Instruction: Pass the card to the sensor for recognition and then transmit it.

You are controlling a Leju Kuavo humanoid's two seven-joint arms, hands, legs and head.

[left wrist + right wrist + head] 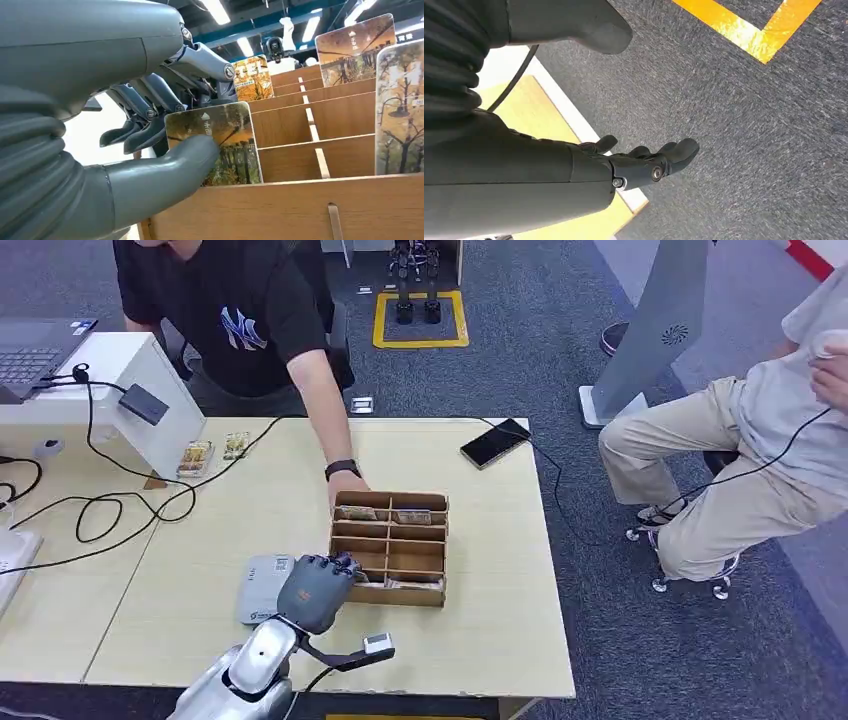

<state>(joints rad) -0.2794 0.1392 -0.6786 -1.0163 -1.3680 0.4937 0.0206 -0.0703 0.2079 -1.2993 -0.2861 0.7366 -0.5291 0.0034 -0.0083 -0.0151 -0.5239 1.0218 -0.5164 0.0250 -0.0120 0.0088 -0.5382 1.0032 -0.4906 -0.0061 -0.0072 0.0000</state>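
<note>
Big light wooden table (480, 570) in front of me, dark carpet around it. A person in a black shirt (245, 315) leans over the far edge, one hand (345, 485) touching the back rim of the wooden divider box (390, 545). A second person in beige trousers (700, 470) sits off to my right. White stand (120, 390) with a laptop (35, 350) sits far left on the table, black cables looping beside it. Divider box stands mid-table, cards standing upright in several slots. Grey sensor pad (262, 588) lies flat just beside the box's left side, partly under my left hand (318, 590). Black phone (496, 442) rests near the far right edge.

My left hand is at the box's near left corner, thumb and fingers (150, 107) pinched on a card (227, 145) with an autumn tree print; card sits upright in the nearest slot. My right hand (644, 165) hangs beside the table edge above the carpet, fingers loosely apart, holding nothing.
</note>
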